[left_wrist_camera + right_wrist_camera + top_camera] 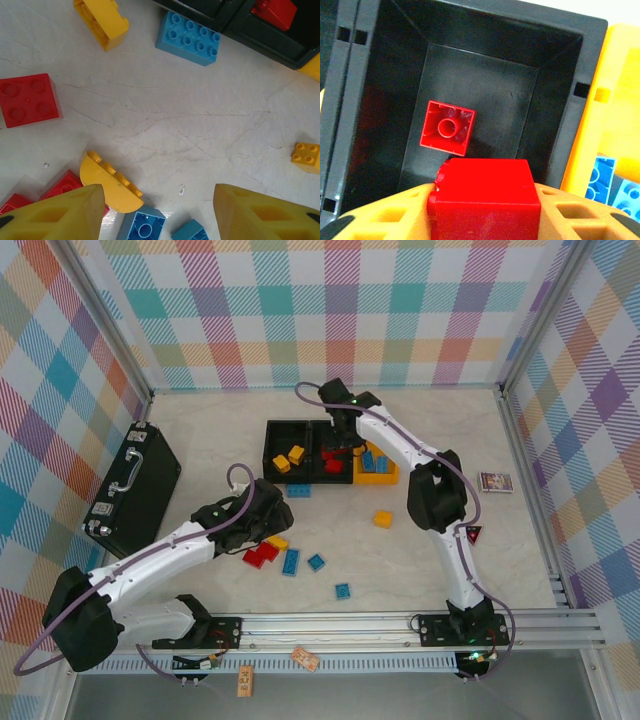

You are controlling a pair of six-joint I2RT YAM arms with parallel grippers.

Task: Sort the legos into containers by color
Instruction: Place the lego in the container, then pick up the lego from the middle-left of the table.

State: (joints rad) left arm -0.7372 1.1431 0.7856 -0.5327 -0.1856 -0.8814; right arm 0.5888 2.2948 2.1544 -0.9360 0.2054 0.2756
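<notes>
Over the middle black container (318, 430), my right gripper (340, 445) is opening on a red lego (485, 200), which still sits between both fingers (485, 210). Under it, another red lego (447, 127) lies upside down on that container's floor (485, 65). The left black container (270, 432) has yellow legos (290, 458) in it. Blue legos (372, 460) lie in the yellow-orange container (390, 478). My left gripper (262, 518) hangs open over bare table (160, 210), a yellow half-round lego (107, 180) by its left finger. Loose blue (188, 37), red (29, 99) and yellow (101, 20) legos surround it.
A black briefcase (135, 485) lies at the table's left. A small picture card (495, 481) sits at the right. More loose legos lie in the middle: yellow (383, 519), red (262, 554), blue (343, 590). Checkered walls close three sides.
</notes>
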